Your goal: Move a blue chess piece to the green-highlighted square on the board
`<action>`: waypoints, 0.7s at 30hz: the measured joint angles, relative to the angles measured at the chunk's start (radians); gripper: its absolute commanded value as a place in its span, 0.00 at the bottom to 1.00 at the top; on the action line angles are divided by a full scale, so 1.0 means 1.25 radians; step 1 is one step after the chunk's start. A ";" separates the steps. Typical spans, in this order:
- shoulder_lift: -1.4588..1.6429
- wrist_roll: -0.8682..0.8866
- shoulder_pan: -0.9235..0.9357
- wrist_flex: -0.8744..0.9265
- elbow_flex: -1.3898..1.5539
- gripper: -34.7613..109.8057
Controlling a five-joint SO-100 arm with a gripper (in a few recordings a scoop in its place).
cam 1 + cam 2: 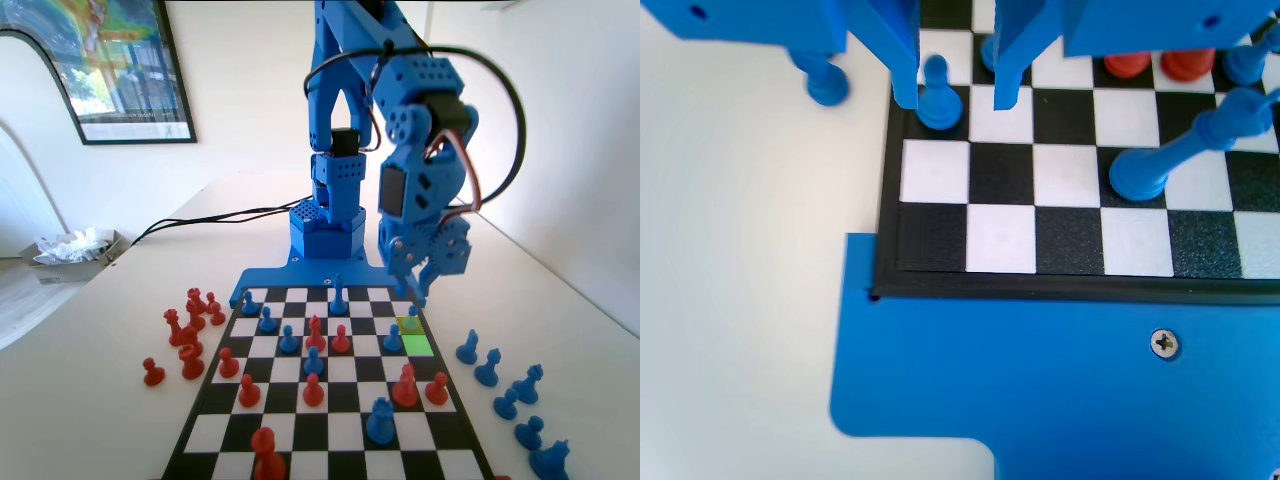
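**White table, gripper low over the board's arm-end corner**

White tabletop and a pale wall with a framed poster are seen behind the blue arm in the fixed view.

The blue chess piece is seen in the wrist view on a black edge square, between the two jaws and right against the left one. In the fixed view the same pawn is seen just below the jaw tips, on the yellow-olive square. The green-highlighted square lies just beside it, one square nearer that camera, and is bare.

The gripper is held with its jaws spread; the right jaw is apart from the pawn, with a gap between. Whether the left jaw is actually touching cannot be told. In the fixed view the gripper hangs over the right-hand edge of the board, near the arm's base.

Further out: a taller blue piece is seen right of the jaws in the wrist view, and red pieces beyond it. One blue piece stands off the board, left of the jaws. In the fixed view, captured red pieces are grouped left of the board and blue ones right of it.
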 measured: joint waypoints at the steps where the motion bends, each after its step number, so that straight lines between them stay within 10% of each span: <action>1: -0.011 -0.002 0.002 -0.005 -0.001 0.32; 21: -0.067 -0.013 -0.005 -0.033 -0.059 0.32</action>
